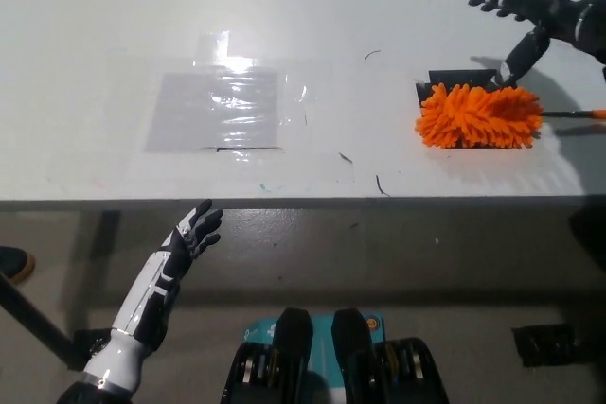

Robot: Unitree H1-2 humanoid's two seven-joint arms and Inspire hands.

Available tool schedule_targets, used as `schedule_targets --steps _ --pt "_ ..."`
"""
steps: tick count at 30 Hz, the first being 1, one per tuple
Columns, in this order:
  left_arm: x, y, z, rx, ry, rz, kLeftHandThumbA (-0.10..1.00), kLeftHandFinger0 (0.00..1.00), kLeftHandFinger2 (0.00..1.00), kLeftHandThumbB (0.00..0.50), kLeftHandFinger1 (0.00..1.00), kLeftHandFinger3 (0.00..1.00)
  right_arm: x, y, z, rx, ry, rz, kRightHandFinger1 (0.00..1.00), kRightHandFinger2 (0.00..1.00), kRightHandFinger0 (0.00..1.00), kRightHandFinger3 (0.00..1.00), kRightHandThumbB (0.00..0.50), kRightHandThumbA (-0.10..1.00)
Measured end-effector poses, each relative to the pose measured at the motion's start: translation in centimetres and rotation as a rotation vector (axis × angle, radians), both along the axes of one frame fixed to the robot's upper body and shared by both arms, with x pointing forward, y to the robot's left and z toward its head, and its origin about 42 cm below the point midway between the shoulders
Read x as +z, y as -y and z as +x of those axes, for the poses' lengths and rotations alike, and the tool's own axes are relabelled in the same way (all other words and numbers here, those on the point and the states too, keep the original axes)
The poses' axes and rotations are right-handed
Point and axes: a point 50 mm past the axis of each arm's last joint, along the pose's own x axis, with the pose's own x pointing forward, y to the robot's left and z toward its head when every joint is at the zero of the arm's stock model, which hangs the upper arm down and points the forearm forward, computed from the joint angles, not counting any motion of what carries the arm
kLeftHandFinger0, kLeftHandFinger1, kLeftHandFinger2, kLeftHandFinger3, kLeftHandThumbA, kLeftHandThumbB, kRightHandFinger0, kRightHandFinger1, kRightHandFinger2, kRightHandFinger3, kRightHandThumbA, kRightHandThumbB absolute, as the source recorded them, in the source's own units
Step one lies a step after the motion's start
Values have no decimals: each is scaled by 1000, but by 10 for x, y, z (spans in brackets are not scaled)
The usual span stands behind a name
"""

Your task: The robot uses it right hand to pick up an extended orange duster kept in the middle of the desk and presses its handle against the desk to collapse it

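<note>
An orange fluffy duster [476,115] lies on the white desk [312,35] at the right, its thin dark handle [568,114] running off toward the right edge. My black right hand [526,14] hovers open above and just behind the duster head, fingers spread and one pointing down near it, not holding it. My white left hand [194,230] rests open below the desk's front edge at the lower left.
A black patch [461,78] lies on the desk under and behind the duster head. A sheet of clear plastic film [220,108] is taped flat left of centre. A few dark marks dot the desk near the front edge [284,202].
</note>
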Motion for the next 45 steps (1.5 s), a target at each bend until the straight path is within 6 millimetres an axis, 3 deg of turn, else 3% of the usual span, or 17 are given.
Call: schedule_targets --steps 7,10,17,28,32,33,45 --pt "0 0 0 0 0 2 1000 1000 1000 137 1000 1000 -10 -18 14 2 -88 7 1000 1000 1000 1000 389 1000" --pt "0 0 0 0 0 4 1000 1000 1000 165 1000 1000 -21 -30 14 26 -113 0 1000 1000 1000 1000 423 1000" --pt "0 0 0 0 0 8 1000 1000 1000 175 1000 1000 -34 -49 14 61 -138 -35 1000 1000 1000 1000 439 1000" --pt "-2 0 -2 2 -6 11 1000 1000 1000 155 1000 1000 -48 -56 14 68 -175 -172 1000 1000 1000 1000 444 1000" --pt "-2 0 -1 2 -6 11 1000 1000 1000 161 1000 1000 -52 -56 13 75 -179 -235 1000 1000 1000 1000 431 1000" --pt "-2 0 -1 2 -6 11 1000 1000 1000 182 1000 1000 -52 -56 13 78 -177 -244 1000 1000 1000 1000 432 1000" --pt "-2 0 -1 2 -8 11 1000 1000 1000 187 1000 1000 -55 -50 13 73 -183 -261 1000 1000 1000 1000 407 1000"
